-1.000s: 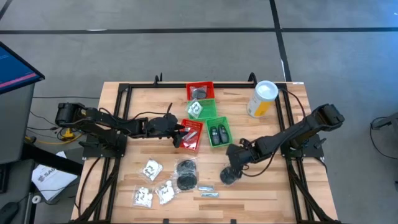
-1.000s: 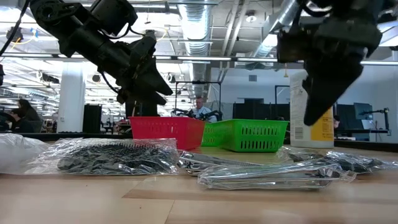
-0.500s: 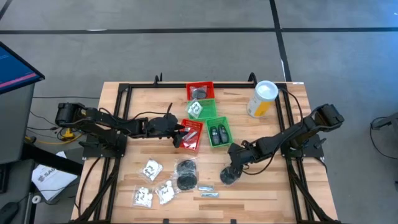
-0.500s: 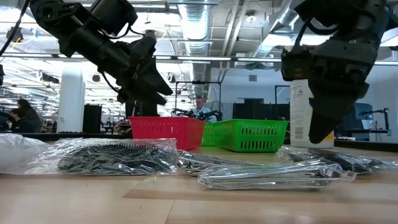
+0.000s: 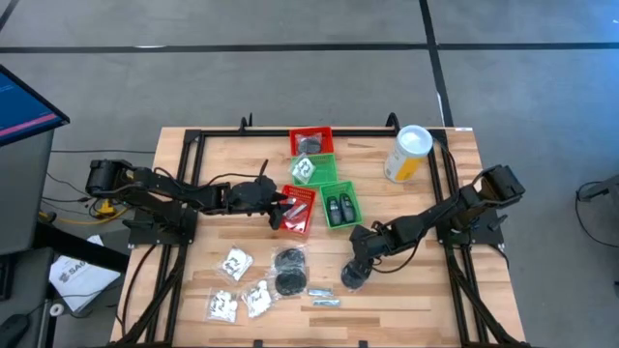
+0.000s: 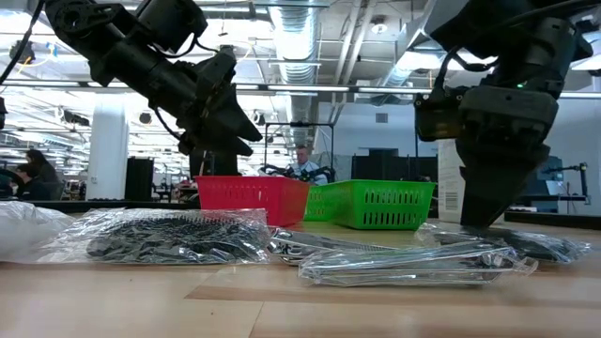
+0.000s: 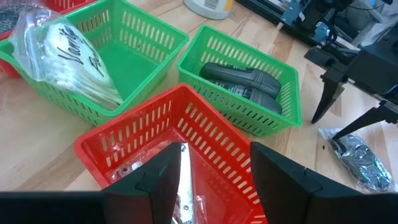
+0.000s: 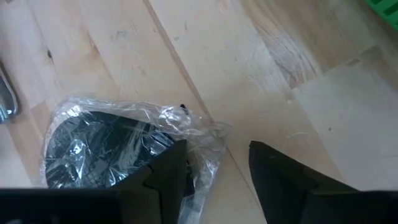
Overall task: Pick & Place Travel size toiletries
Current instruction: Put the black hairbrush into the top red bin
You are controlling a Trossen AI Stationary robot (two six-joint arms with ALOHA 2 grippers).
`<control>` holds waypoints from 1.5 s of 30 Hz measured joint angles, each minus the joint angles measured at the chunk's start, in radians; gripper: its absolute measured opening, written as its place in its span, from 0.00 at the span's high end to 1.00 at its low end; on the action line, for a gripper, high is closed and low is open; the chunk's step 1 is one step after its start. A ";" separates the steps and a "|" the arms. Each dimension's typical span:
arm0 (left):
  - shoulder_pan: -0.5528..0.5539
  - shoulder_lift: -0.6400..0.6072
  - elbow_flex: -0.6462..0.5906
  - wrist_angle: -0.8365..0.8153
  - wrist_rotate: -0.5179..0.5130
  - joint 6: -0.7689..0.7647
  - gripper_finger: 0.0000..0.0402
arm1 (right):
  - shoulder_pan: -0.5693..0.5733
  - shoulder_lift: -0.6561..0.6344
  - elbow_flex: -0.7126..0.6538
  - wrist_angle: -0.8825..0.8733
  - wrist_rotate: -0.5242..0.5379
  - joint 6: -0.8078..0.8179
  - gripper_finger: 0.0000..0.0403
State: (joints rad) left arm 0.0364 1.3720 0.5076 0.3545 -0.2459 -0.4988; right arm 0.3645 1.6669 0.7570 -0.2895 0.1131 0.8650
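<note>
Down at the near right of the bench (image 5: 193, 300), our right pincer (image 8: 214, 165) stands with its fingers parted and nothing between them, one finger touching the crinkled clear packet holding a black round disc (image 8: 99, 149). Our left pincer (image 7: 214, 168) hangs over the nearer red mesh basket (image 7: 155, 134), likewise parted and empty.

We judge the sorting partly done. That red basket already holds a slim sachet; one green mesh basket (image 7: 134, 40) holds a clear packet of white contents (image 7: 65, 56), another green basket (image 7: 277, 74) holds small dark grey pieces (image 7: 239, 78), and the far red basket (image 5: 311, 141) also has something in it.

Left on the bench are three clear packets with white contents (image 5: 235, 262), black disc packets (image 5: 289, 259) and silvery sachets (image 5: 325, 302).

Cursive lettering shows on the white-filled packet, but we cannot read it.
</note>
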 joint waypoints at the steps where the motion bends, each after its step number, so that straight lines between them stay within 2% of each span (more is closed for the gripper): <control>1: 0.000 0.000 0.000 0.000 0.000 0.000 0.55 | 0.000 0.000 0.000 -0.001 0.000 0.000 0.60; 6: 0.000 0.000 0.000 0.003 0.000 0.000 0.55 | 0.000 0.001 -0.002 -0.005 0.000 0.000 0.68; 12: 0.000 0.000 0.000 0.005 0.000 0.000 0.55 | -0.001 0.005 -0.003 0.002 -0.012 0.000 0.93; 14: 0.000 0.000 0.000 0.006 0.000 0.000 0.55 | -0.001 0.005 -0.003 0.002 -0.012 -0.007 0.98; 23: 0.000 0.000 0.000 0.007 0.000 0.000 0.55 | -0.005 -0.039 0.049 -0.038 -0.050 -0.101 1.00; 31: 0.000 0.000 0.000 0.015 0.000 0.000 0.55 | -0.006 -0.109 0.141 -0.120 -0.020 -0.185 1.00; 36: 0.000 0.000 0.000 0.022 0.000 0.000 0.55 | -0.007 -0.110 0.205 -0.191 -0.011 -0.233 1.00; 45: 0.000 0.000 0.000 0.030 0.000 0.000 0.55 | -0.004 -0.089 0.171 -0.195 -0.038 -0.188 0.98</control>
State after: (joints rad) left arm 0.0364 1.3716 0.5076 0.3847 -0.2459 -0.4984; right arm 0.3603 1.5776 0.9279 -0.4846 0.0753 0.6774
